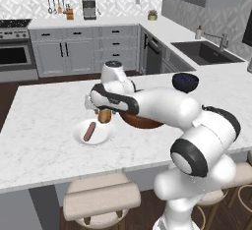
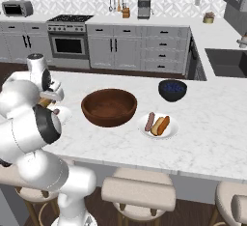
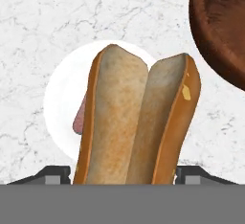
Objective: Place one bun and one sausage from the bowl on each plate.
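Last step in hand, by the look of it: bun carried to the second plate. Other plate, on the far side of the bowl, already loaded with a sausage and a bun side by side. Bowl empty in the right base view, so nothing left to fetch.

Gripper closed on the bun, jaws parted only by the bun's width, fingertips visible on either side of it in the hand view. Bun held split side toward the camera, hanging above the plate, not yet touching it. Sausage lying on the plate, in the hand view only a pink sliver peeking out at the bun's left edge.

Both plates and bowl set along the island's near edge, toward the stools: bowl in the middle, one plate each side. Dark blue bowl behind, nearer the sink edge, not part of the job.

Next move: lower straight down and set the bun beside the sausage, on the bare part of the plate, then open wide enough to let go. Risk judged small: bun tipping or rolling off the shallow rim if dropped from height or landed on the sausage.
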Controlling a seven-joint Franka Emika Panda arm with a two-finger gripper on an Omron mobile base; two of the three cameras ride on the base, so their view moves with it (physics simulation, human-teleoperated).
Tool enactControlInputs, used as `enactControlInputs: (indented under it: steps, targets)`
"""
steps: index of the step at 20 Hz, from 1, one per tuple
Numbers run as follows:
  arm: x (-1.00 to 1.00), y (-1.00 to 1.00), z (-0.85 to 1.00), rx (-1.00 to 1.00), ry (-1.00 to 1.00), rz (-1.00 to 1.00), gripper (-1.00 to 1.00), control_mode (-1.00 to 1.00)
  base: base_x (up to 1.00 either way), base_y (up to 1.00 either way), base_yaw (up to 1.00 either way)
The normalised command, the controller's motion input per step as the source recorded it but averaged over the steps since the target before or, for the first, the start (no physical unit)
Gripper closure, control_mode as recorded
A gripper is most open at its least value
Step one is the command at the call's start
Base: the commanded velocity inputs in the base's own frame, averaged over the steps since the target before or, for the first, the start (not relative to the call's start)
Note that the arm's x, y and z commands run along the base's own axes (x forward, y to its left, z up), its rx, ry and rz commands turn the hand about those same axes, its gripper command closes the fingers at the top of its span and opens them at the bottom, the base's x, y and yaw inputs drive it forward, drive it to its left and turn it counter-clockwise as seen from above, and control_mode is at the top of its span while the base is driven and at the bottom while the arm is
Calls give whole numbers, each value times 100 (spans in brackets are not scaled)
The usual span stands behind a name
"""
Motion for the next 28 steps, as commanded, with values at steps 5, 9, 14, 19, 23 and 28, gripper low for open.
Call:
enactControlInputs:
  steps: [5,9,14,19,23,28]
  targets:
    - [28,35,-63,-13,4,-21,100,-100,0,0,0]
    - [19,-18,-66,-8,0,-15,100,-100,0,0,0]
    - [22,-39,-63,-1,0,-9,100,-100,0,0,0]
    - [2,-7,-59,0,0,-1,100,-100,0,0,0]
    - [14,1,-29,1,1,0,-100,-100,0,0,0]
    - [23,0,0,5,0,0,-100,-100,0,0,0]
